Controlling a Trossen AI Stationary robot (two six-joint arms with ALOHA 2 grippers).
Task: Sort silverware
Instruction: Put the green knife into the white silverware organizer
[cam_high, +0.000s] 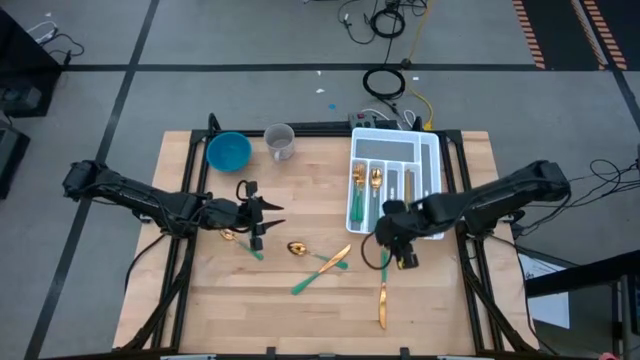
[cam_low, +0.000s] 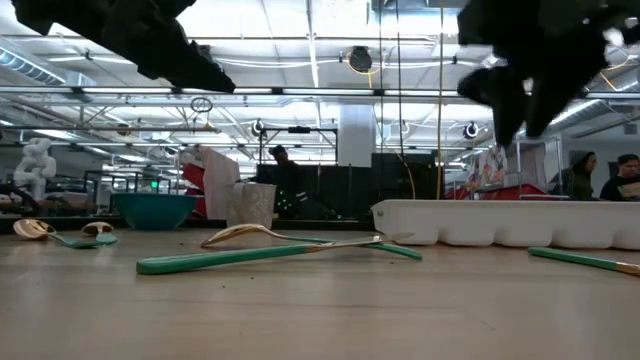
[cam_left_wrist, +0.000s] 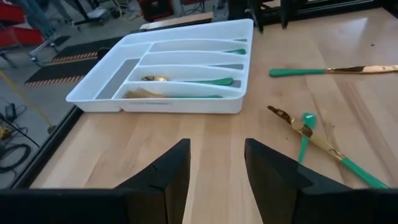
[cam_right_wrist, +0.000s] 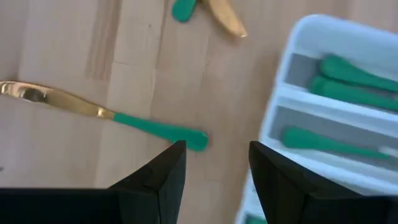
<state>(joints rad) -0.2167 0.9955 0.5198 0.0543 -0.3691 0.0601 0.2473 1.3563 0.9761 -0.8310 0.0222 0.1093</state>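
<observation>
Left claw: seen parted in the left wrist view, nothing between the fingers; held above the surface, left of centre.
Right claw: seen parted in the right wrist view, nothing gripped; held above the surface just off the tray's near edge.
Tray: white, divided; set at the far right part of the surface; green-handled pieces are seen in its left compartments, a gold fork head and a gold spoon head among them.
Knife near right claw: gold blade, green handle; lies flat on the surface; handle end is seen just beside the right claw's finger in the right wrist view, not touched.
Gold knife: lies towards the near edge, below the right claw, apart from it.
Crossed pair: a green-handled piece and a gold-and-green one lie crossed near the middle of the surface, between the two claws, touched by neither.
Gold spoon: lies near the centre, one of the crossed pair.
Pieces by left claw: a gold head and green handle lie under and just beside the left claw; contact cannot be told.
Blue bowl: far left part of the surface.
Grey cup: just right of the bowl.
</observation>
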